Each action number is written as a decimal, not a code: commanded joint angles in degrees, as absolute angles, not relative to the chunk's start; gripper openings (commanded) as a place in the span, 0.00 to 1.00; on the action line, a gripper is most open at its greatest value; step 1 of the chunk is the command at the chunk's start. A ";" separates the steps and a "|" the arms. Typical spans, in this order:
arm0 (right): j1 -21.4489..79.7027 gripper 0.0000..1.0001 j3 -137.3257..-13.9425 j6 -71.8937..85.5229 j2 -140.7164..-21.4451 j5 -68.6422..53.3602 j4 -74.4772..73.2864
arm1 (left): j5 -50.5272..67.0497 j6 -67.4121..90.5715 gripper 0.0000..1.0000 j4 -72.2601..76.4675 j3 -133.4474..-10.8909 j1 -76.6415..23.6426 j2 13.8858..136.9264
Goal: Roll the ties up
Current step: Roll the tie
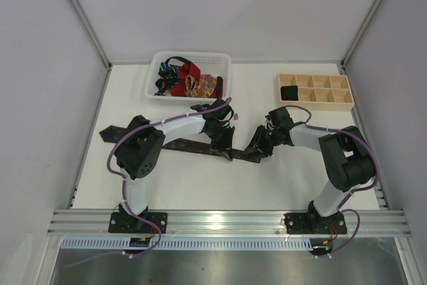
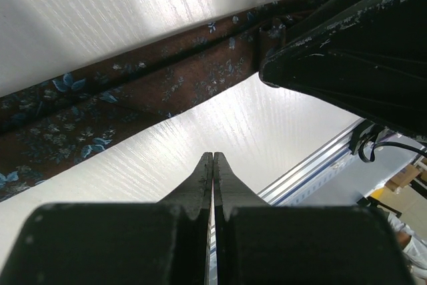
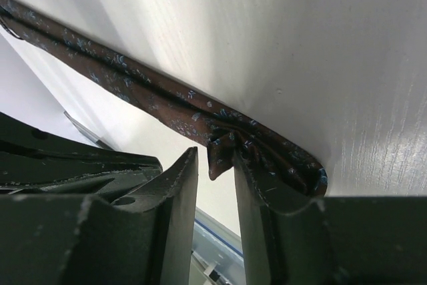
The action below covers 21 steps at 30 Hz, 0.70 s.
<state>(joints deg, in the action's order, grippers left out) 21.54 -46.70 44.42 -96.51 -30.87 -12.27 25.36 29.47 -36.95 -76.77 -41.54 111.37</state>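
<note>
The long tie (image 2: pixel 133 91) is dark brown, sprinkled with tiny blue flowers. The tabletop (image 1: pixel 200 185) under it is white with a faint wood grain. The basket (image 1: pixel 190 54) is white mesh; the bundled ties (image 1: pixel 183 83) in it are red, blue and orange-patterned. The tray (image 1: pixel 315 107) is pale wood.

The left arm (image 1: pixel 142 153) and the right arm (image 1: pixel 347 159) each pair bulky matte-black joint housings with smooth white tubular links. A grey-purple cable (image 1: pixel 115 148) loops alongside each arm. Both stand on black bolted base plates (image 1: pixel 138 222). The left gripper (image 2: pixel 213 163) and the right gripper (image 3: pixel 215 163) have angular black fingers, scuffed with pale flecks and scratches.
</note>
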 commanded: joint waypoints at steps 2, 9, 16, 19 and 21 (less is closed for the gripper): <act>21.80 0.36 -45.00 44.12 -94.75 -28.92 -10.37 | 27.16 28.74 0.01 -37.00 -78.04 -41.31 108.89; 21.71 0.37 -42.81 45.00 -92.90 -31.20 -7.92 | 29.00 29.71 0.00 -36.48 -79.28 -40.43 109.69; 21.62 0.36 -41.22 45.00 -91.58 -31.90 -6.51 | 29.97 30.85 0.01 -36.04 -80.59 -39.90 110.48; 21.53 0.36 -40.08 45.70 -90.36 -31.73 -5.28 | 30.32 31.11 0.01 -36.12 -81.30 -39.99 110.66; 21.45 0.34 -39.20 45.79 -89.56 -31.90 -4.49 | 30.32 31.20 0.01 -36.12 -81.56 -39.90 110.92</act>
